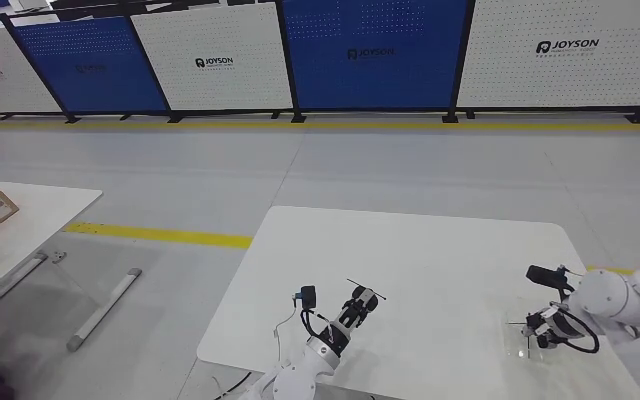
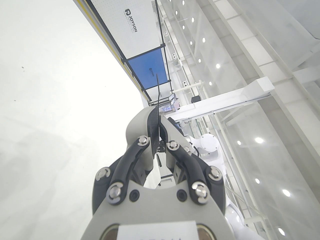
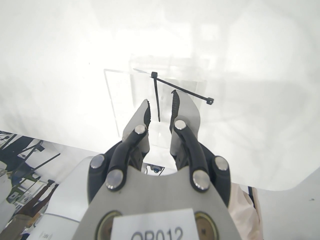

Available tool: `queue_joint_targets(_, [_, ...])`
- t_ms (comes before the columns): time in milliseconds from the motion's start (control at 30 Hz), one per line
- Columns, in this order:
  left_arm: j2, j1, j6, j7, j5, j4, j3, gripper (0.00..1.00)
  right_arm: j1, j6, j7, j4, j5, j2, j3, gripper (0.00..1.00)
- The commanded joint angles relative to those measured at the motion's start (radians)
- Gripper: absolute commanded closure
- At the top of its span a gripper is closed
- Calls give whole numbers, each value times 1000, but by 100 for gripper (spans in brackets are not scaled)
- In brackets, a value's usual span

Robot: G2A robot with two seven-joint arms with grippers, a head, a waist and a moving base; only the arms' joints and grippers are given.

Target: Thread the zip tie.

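Black zip tie clamped in left gripper, jaws closed tight on the strap between the ribbed pads, thin tail poking out past the tips. In the top view it lies crosswise at the fingertips, held over the white table near the front edge. Right gripper is well apart at the table's right side, fingers parted to a moderate gap, gripping nothing, over a clear tray. Two more zip ties lie crossed in the tray: first tie lines up with the gap between the fingers, second tie slants across near the first one's head
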Motion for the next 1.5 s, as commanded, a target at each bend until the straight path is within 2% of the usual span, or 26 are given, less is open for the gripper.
queue_joint_targets(0, [0,0,0,0,0,0,0,100,8,0,0,8,0,-6,-12,82])
queue_joint_targets(33, [0,0,0,0,0,0,0,100,14,0,0,14,-3,-10,-21,85])
queue_joint_targets(233, [0,0,0,0,0,0,0,100,41,0,0,49,-2,-28,-56,82])
queue_joint_targets(433, [0,0,0,0,0,0,0,100,66,0,0,82,-6,-41,-85,84])
queue_joint_targets(500, [0,0,0,0,0,0,0,100,71,0,0,92,-8,-45,-93,90])
queue_joint_targets(567, [0,0,0,0,0,0,0,100,76,0,0,98,-8,-48,-99,100])
queue_joint_targets(800, [0,0,0,0,0,0,0,100,85,0,0,102,-14,-52,-108,100])
queue_joint_targets(933, [0,0,0,0,0,0,0,100,72,0,0,73,-22,-42,-83,100])
queue_joint_targets(1033, [0,0,0,0,0,0,0,100,42,0,0,27,-27,-24,-30,100])
queue_joint_targets(1233, [0,0,0,0,0,0,0,100,-79,0,0,-108,-41,26,158,100])
queue_joint_targets(1267, [0,0,0,0,0,0,0,100,-105,0,-2,-139,-34,34,195,100])
queue_joint_targets(1333, [0,0,0,0,0,0,0,100,-180,0,-72,-196,-8,49,300,100])
queue_joint_targets(1400, [0,0,0,0,0,0,0,100,-277,0,-122,-260,34,60,387,100])
queue_joint_targets(1433, [0,0,0,0,0,0,0,100,-312,0,-131,-281,45,63,415,100])
queue_joint_targets(1467, [0,0,0,0,0,0,0,100,-312,0,-131,-281,45,63,415,100])
